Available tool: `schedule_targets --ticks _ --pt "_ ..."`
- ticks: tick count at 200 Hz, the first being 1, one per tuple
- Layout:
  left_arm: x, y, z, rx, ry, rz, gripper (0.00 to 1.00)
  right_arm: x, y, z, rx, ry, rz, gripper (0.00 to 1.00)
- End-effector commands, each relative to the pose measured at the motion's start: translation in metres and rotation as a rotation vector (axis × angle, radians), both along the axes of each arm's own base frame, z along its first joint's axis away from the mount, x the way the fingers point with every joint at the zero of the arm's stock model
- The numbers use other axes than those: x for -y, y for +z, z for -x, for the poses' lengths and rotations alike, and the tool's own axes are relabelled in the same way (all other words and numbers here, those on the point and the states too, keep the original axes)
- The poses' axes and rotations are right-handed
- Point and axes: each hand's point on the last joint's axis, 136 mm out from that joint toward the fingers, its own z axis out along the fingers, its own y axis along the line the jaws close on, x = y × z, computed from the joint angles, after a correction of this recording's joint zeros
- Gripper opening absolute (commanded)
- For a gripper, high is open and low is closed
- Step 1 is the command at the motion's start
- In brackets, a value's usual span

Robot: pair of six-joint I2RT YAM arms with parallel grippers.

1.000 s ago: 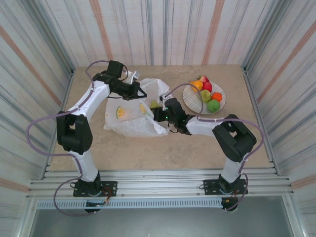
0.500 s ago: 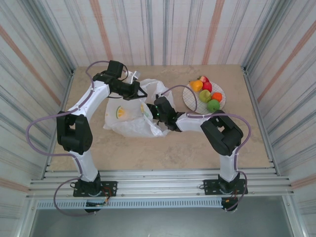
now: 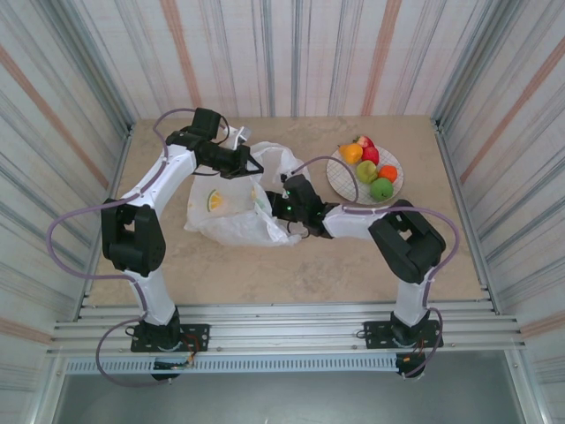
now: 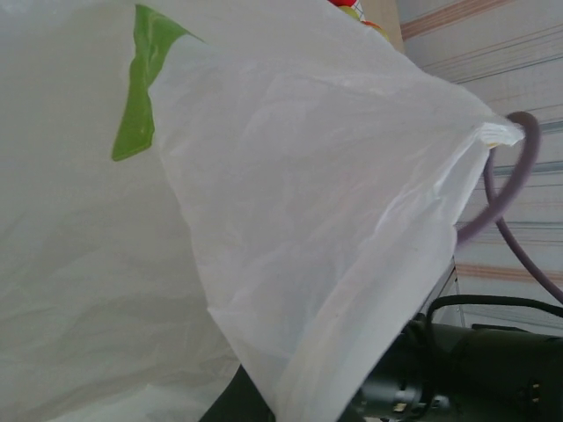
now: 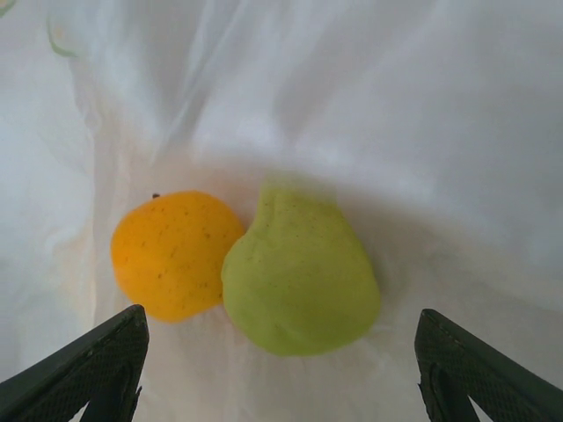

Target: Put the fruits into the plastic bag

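Note:
The white plastic bag (image 3: 228, 210) with lemon prints lies mid-table, its mouth facing right. My left gripper (image 3: 251, 164) is shut on the bag's upper rim and holds it raised; in the left wrist view the bag's film (image 4: 264, 220) folds down over the dark fingers (image 4: 230, 404). My right gripper (image 3: 284, 205) sits at the bag's mouth, open and holding nothing. In front of its spread fingers (image 5: 97, 369), a green pear-shaped fruit (image 5: 299, 277) and an orange fruit (image 5: 173, 255) lie touching on the bag's inner film. Several more fruits (image 3: 381, 188) rest on the plate.
The round white grid plate (image 3: 335, 179) stands at the back right, close to the right arm's forearm. Striped walls close in the table on three sides. Bare tabletop (image 3: 291, 274) lies in front of the bag.
My right gripper went deeper into the bag's mouth, then drew back a little to the right. The left arm and the raised rim have stayed still.

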Motion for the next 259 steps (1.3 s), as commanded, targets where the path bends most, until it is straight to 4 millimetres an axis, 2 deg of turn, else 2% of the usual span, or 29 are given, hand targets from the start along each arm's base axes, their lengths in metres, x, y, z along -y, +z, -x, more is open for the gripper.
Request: schedule_targets --ticks 1,54,106,128,155,193,223,259 --pt "0.001 0.016 0.011 0.019 -0.014 0.023 0.01 0.017 0.026 0.013 0.074 0.061 0.048 0.82" --pt "-0.005 0.015 0.008 0.024 0.003 0.012 0.00 0.077 0.040 0.035 0.149 0.054 0.194 0.86" --pt "-0.010 0.010 0.004 0.019 0.018 -0.003 0.00 0.111 0.069 0.053 0.243 0.099 0.221 0.86" --pt "-0.011 0.010 0.003 0.019 0.022 -0.007 0.00 0.135 0.082 0.056 0.288 0.080 0.282 0.87" --pt "-0.011 0.010 0.003 0.019 0.024 -0.009 0.00 0.175 0.097 0.047 0.313 -0.032 0.346 0.89" --pt "-0.012 0.010 0.003 0.019 0.025 -0.011 0.00 0.253 0.103 0.019 0.257 -0.286 0.558 0.91" --pt "-0.011 0.010 0.003 0.019 0.025 -0.009 0.00 0.300 0.088 0.003 0.153 -0.391 0.721 0.93" --pt "-0.011 0.011 0.004 0.017 0.024 -0.005 0.00 0.328 0.064 -0.015 0.064 -0.429 0.799 0.98"
